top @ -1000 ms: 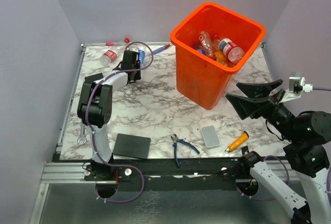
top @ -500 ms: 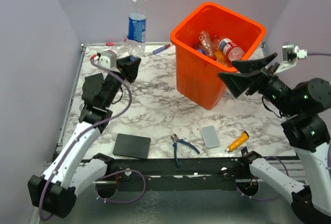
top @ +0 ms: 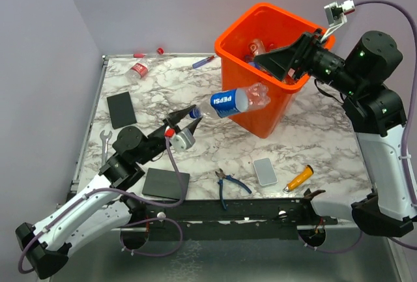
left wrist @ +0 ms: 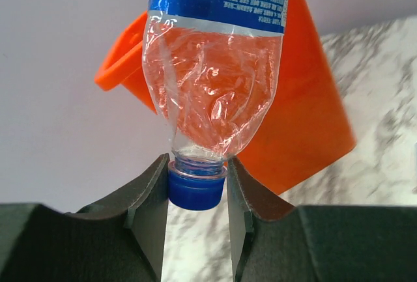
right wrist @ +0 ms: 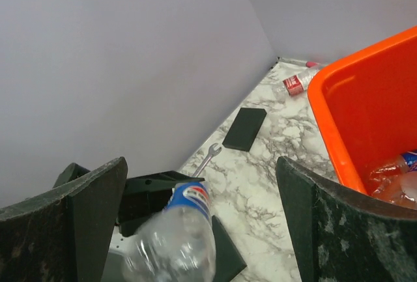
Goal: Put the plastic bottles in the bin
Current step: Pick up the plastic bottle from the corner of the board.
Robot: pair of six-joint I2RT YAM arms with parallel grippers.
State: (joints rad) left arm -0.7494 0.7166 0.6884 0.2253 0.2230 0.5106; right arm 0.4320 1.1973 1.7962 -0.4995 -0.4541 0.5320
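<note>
Left gripper [left wrist: 197,181] pinching blue cap [left wrist: 197,195], crumpled clear bottle [left wrist: 212,93], Pepsi label [top: 225,101]

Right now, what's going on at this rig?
The left pincer is shut on the blue cap of a Pepsi bottle, holding it in the air on the near side of the orange bin, not yet inside. The right pincer hangs open above the bin, holding nothing. Several bottles lie in the bin. One red-labelled bottle lies on the table, far left.
</note>
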